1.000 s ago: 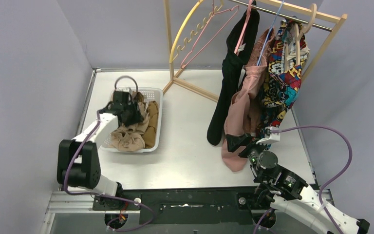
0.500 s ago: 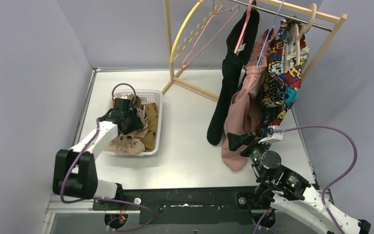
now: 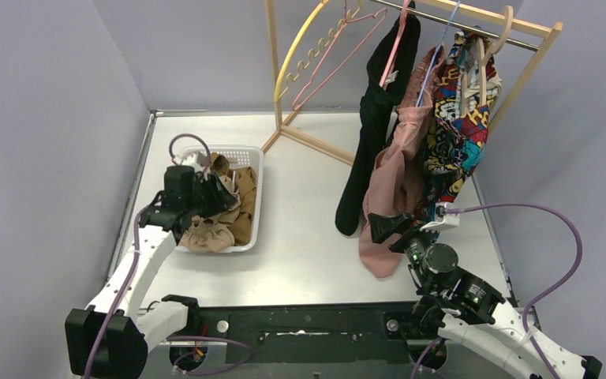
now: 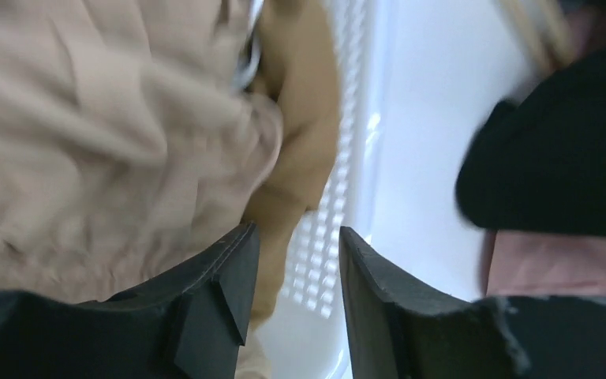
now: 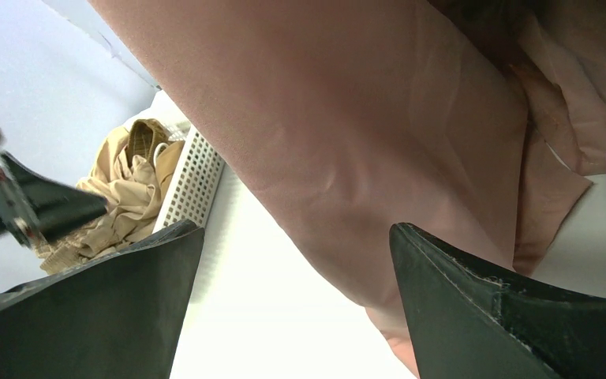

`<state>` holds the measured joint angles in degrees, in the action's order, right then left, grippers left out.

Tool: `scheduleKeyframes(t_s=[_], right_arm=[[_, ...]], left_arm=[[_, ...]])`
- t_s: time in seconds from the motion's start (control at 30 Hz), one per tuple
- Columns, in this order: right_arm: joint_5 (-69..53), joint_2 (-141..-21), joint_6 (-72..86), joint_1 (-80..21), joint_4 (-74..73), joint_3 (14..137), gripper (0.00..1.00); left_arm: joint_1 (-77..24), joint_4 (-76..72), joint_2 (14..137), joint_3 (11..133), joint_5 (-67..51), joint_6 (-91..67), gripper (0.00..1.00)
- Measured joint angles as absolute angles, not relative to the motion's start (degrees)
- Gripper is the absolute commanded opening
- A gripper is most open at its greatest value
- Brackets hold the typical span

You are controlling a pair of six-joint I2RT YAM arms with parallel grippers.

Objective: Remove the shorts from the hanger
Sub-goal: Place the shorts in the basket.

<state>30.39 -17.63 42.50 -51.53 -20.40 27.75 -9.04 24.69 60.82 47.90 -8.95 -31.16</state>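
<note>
Black shorts [image 3: 375, 118] and dusty pink shorts [image 3: 387, 181] hang from hangers on the rail; both also show in the left wrist view, black [image 4: 560, 158] and pink [image 4: 560, 264]. Beige-tan shorts [image 3: 205, 229] and olive-brown shorts [image 3: 245, 201] lie in the white basket [image 3: 257, 189]. My left gripper [image 3: 217, 195] is open and empty just above the basket's clothes; its view shows the beige shorts [image 4: 87, 134] and olive-brown shorts [image 4: 304, 142]. My right gripper [image 3: 389, 231] is open and empty [image 5: 296, 229] at the lower hem of the pink shorts [image 5: 363, 142].
A wooden rack [image 3: 272, 71] stands at the back with empty yellow and pink hangers [image 3: 316, 47] on its rail. A multicoloured patterned garment [image 3: 458, 118] hangs right of the pink shorts. Grey walls close in on the left, back and right.
My left arm has swung back toward the left and near side, its gripper rising a little over the basket. The right arm has hardly moved.
</note>
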Motion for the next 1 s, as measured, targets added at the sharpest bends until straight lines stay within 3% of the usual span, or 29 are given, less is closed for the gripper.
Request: scheduleKeyframes(t_s=[0.23,0.37,0.57,0.8,1.0], right_arm=[[30.2,-18.4,42.7,-51.5,-20.2,27.7,0.92],[30.2,-18.4,42.5,-51.5,-20.2,27.7,0.92],[30.2,-19.5,41.7,-51.5,-21.6,30.2,0.92],[29.5,-19.2,40.5,-51.5,-21.5,31.2,0.91],[21.8,-20.5,35.9,-51.5,-17.6,32.6,0.86]], left_arm=[[-10.9,30.9,60.6,35.5,-7.5,-37.4,0.35],[-11.3,33.5,61.7,37.8,-4.5,-38.6,0.36],[-11.3,32.4,59.2,43.5,-2.9,-38.2,0.45],[-11.4,29.5,50.0,45.2,-5.4,-36.8,0.47],[-12.8,24.0,48.8,47.0,-11.8,-36.9,0.47]])
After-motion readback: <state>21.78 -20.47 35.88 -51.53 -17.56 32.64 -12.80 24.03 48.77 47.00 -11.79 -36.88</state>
